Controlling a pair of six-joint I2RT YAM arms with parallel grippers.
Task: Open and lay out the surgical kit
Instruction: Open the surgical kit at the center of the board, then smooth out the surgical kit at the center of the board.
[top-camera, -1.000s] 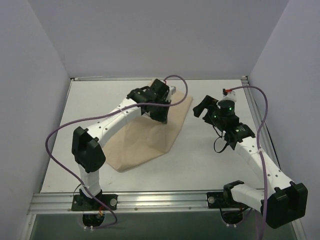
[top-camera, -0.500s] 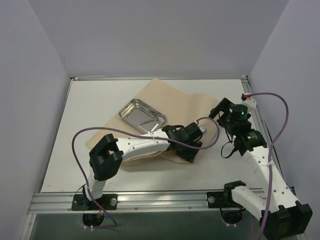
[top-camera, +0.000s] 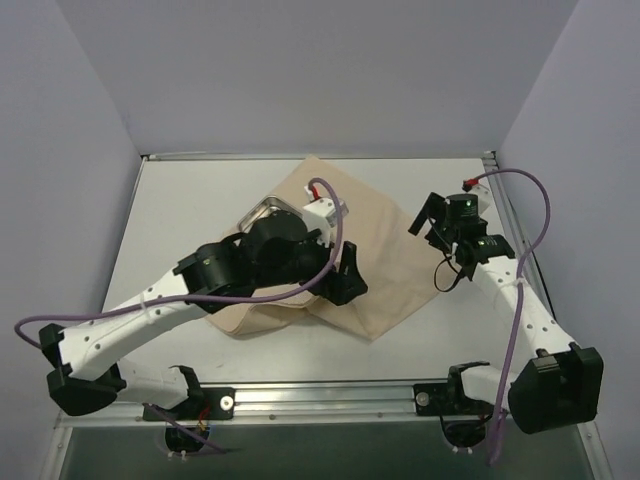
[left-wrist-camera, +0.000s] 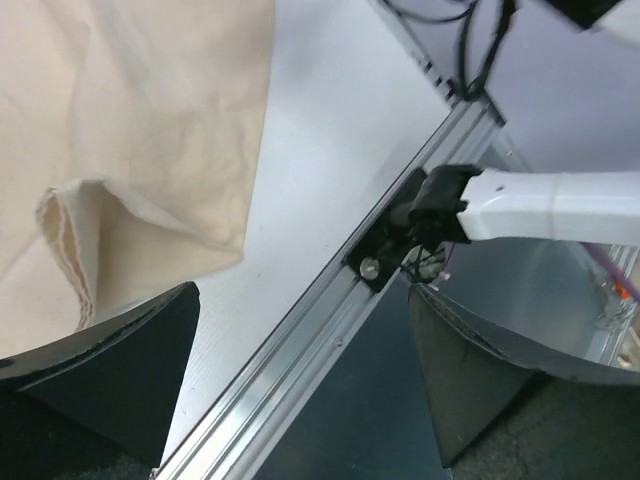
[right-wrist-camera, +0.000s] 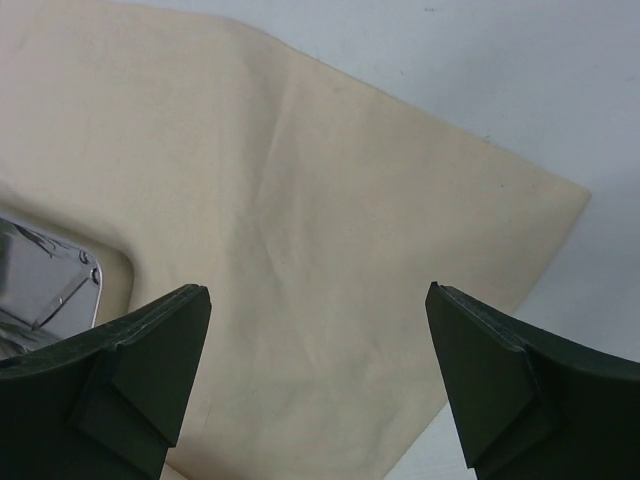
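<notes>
Wrap sheet (top-camera: 400, 270) at centre; steel tray (top-camera: 256, 212) (mostly hidden) on it; left gripper (left-wrist-camera: 300, 300), right gripper (right-wrist-camera: 315, 300) gape wide, empty.

- Wrap sheet (top-camera: 395, 255) lies mid-frame on the bench (top-camera: 180, 215).
- Steel tray (top-camera: 258, 212) sits on the sheet's upper-left part, partly under the left arm.
- Left hand (top-camera: 347, 278) is over the sheet's lower part.
- Right hand (top-camera: 425, 213) is at the sheet's right edge.

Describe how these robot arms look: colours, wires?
The left arm and right arm have white links joined by chunky black joints. A purple cable loops along each. The left gripper and right gripper each have two dark wedge-shaped fingers. A red connector shows near the right wrist.
</notes>
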